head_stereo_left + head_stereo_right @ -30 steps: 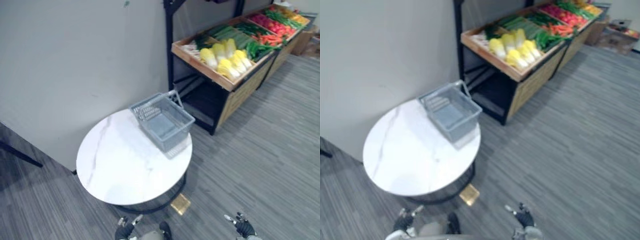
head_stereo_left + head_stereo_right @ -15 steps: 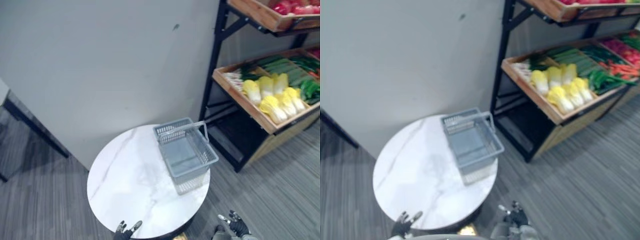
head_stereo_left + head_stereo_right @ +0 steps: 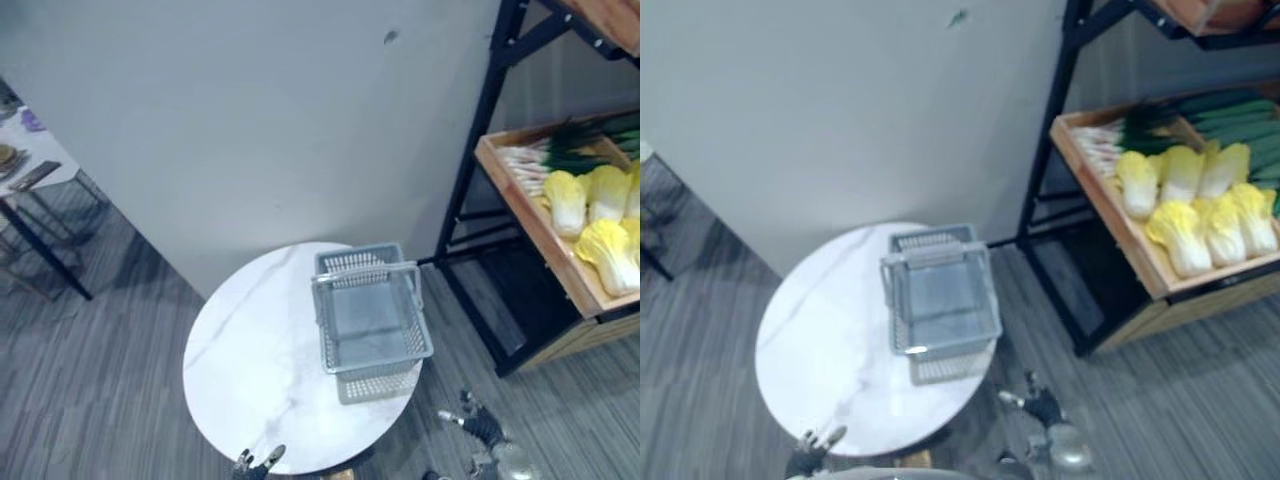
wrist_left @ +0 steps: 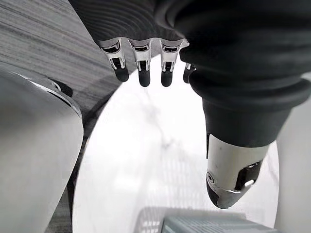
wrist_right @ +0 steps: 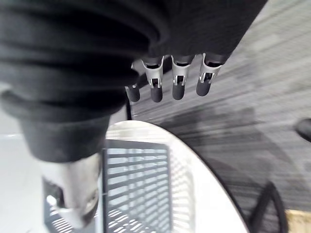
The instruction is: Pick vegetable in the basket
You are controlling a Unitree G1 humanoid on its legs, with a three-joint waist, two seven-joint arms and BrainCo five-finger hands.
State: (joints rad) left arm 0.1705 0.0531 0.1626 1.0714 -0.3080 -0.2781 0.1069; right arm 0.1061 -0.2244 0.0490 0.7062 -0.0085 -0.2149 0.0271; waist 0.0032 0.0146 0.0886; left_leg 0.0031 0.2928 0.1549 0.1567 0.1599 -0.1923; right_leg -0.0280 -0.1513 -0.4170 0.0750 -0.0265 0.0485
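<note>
The whole view is swinging rather than the goods moving: against a second ago, the round table [image 3: 245, 375] and the grey basket [image 3: 370, 318] on it are now sitting nearly square ahead of the robot, and the vegetable rack [image 3: 1106, 210] is sliding off toward its right side. The basket is keeping its place on the table's rack-side edge and is standing empty, handle folded across its rim. The cabbages [image 3: 1185, 205] and green onions [image 3: 1135, 128] are lying in the rack's wooden tray, well apart from the basket and from both hands. The left hand [image 3: 253, 465] is hanging low just at the table's near edge, fingers [image 4: 141, 68] straight and relaxed with the thumb apart, holding nothing. The right hand [image 3: 481, 429] is hanging over the floor beside the table, between it and the rack, likewise loosely spread and holding nothing. Assessment: the robot is still lining itself up, and no picking is under way. With the rack drifting to the edge of sight, a further turn or step toward it appears necessary before the right hand can reach a vegetable.
</note>
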